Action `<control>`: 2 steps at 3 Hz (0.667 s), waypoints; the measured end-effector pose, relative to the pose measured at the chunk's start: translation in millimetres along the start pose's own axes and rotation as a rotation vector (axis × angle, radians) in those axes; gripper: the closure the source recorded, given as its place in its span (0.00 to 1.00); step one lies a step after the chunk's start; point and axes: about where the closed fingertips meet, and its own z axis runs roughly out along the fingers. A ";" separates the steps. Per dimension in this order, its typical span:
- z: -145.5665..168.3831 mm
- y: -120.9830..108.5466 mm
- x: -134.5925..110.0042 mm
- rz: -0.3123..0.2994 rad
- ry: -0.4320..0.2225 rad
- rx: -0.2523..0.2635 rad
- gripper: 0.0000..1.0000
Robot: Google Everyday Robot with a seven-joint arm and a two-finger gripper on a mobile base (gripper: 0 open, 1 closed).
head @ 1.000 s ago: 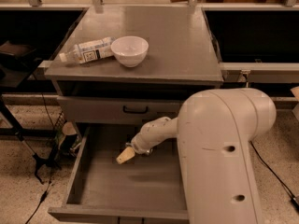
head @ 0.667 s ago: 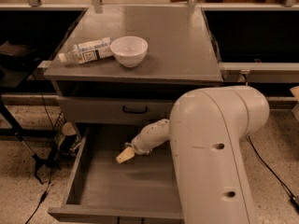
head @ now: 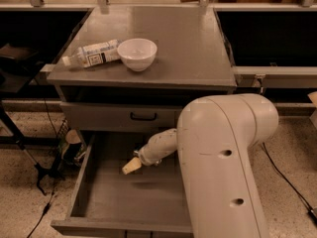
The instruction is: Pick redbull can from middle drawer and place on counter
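Note:
The middle drawer is pulled open at the bottom, and its grey floor shows. My gripper reaches down into it from the right and hangs just above the floor near the drawer's back left. The redbull can is not in view; my arm's large white link hides the drawer's right part. The counter is the grey top of the cabinet above.
A white bowl and a white-labelled plastic bottle lying on its side sit on the counter's left. A shut upper drawer front with a black loop handle is just above the open drawer. Cables and a stand are on the floor at left.
My arm's large white link has shifted a little to the left. The gripper stays at about the same spot in the drawer.

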 end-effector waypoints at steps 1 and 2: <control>5.5 0.5 2.2 0.003 0.013 -0.010 0.16; 9.5 0.9 3.8 0.001 0.033 -0.021 0.40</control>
